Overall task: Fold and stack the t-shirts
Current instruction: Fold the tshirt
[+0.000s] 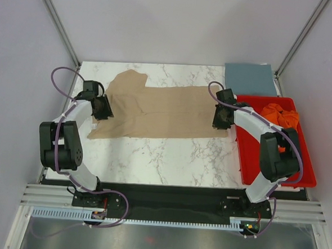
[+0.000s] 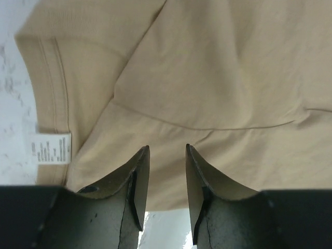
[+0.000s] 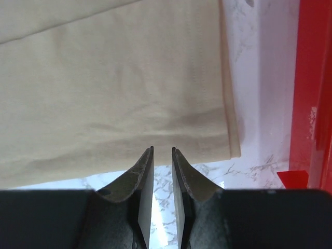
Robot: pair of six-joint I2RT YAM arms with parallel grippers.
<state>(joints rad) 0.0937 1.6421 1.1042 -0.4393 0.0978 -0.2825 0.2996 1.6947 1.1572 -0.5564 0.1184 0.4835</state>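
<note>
Cloth: tan t-shirt [image 1: 161,110], thin knit, lying flat and lengthwise across the marble table [image 1: 169,158], between the two arms.
Ends: neck end with collar [image 2: 52,78] and white care label [image 2: 50,148] on the left; stitched hem [image 3: 225,93] on the right, just short of the red tray [image 1: 247,163].
Handling (judged): light, limp, no stiffness. It will sag and drag wherever it is not held, and a loose layer may slide over the one beneath. It will not break, but the smooth marble may let it slip.
Where to grip (judged): near-edge corners at both ends, taken together. Doubled seams at hem and collar give the firmest bite. A mid-panel pinch would only bunch it.
Left gripper [image 2: 167,150]: jaws apart with a clear gap, over the near edge by the neck, nothing pinched.
Right gripper [image 3: 162,150]: jaws narrowly apart, marble showing between them, tips at the hem corner's near edge, no cloth caught.
Other shirts: blue-grey t-shirt [image 1: 249,79] lies as a flat rectangle at the table's far right corner; orange t-shirt [image 1: 279,115] is crumpled in the tray's far end.
Risk (judged): catching one layer only, or uneven lift skewing the fold.
</note>
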